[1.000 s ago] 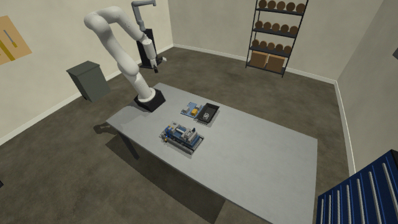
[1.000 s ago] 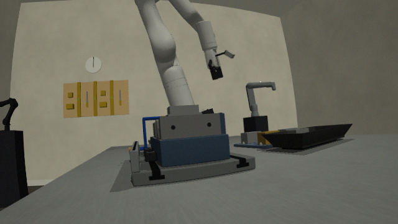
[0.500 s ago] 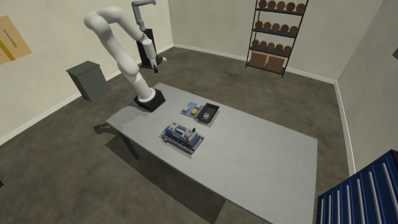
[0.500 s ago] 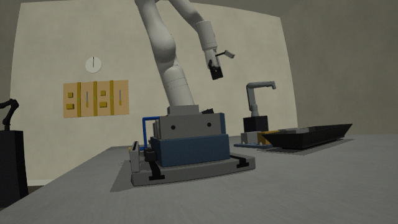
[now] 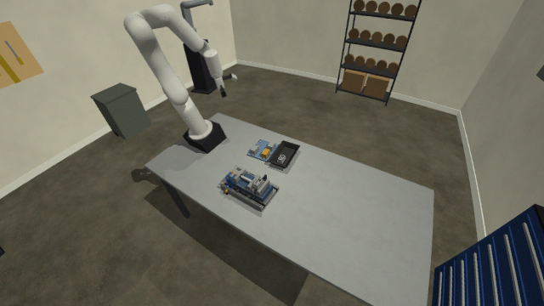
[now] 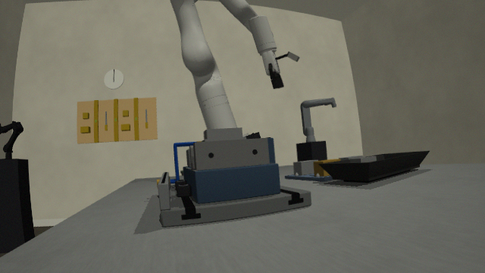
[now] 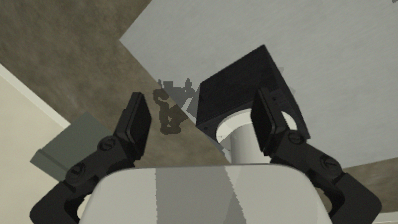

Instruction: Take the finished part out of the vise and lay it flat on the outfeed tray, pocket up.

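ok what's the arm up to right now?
Nothing is gripped. The white six-joint arm holds its black gripper open and empty, high above its own black base, well away from the blue vise on the grey table. It hasn't reached the vise, and the black outfeed tray waits beside it.

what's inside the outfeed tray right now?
From the top view, the black outfeed tray has one small grey-and-white item lying at its near end; what it is can't be made out. In the exterior view the tray's wall hides its floor.
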`<state>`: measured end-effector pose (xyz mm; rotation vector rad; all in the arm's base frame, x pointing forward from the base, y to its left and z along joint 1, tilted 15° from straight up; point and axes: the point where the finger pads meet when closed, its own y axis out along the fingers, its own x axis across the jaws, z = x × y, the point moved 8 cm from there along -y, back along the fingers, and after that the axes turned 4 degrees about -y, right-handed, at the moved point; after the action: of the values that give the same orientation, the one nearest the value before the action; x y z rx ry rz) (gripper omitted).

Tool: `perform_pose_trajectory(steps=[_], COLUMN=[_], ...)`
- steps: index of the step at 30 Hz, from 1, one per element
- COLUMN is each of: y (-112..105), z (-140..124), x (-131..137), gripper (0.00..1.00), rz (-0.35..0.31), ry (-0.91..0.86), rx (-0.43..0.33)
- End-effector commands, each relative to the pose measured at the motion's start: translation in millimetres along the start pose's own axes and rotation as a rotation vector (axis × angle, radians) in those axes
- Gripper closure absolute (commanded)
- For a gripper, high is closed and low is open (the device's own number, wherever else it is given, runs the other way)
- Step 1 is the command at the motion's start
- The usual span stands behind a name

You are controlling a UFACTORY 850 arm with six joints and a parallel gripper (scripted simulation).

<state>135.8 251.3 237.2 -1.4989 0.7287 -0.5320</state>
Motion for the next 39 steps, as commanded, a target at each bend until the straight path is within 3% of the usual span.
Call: perform_pose_trajectory(steps=[1, 2, 9, 16, 18, 19, 33, 35, 36, 39], y=[-4, -8, -16, -23, -23, -25, -34, -34, -35, -36], z=[23, 40, 74, 104, 104, 115, 148, 148, 152, 154], x=[14, 28, 64, 108, 108, 127, 227, 227, 250, 269], gripper=[0.00, 0.00, 0.00, 0.00, 0.00, 0.00, 0.00, 0.00, 0.00, 0.00], rz=[0.001, -0.006, -0.023, -0.044, -0.044, -0.053, -0.097, -0.097, -0.106, -0.113], ry=[-0.033, -0.059, -0.115, -0.172, -0.172, -0.194, -0.292, -0.292, -0.312, -0.328], rx=[0.001, 0.006, 0.014, 0.019, 0.019, 0.019, 0.009, 0.009, 0.005, 0.000])
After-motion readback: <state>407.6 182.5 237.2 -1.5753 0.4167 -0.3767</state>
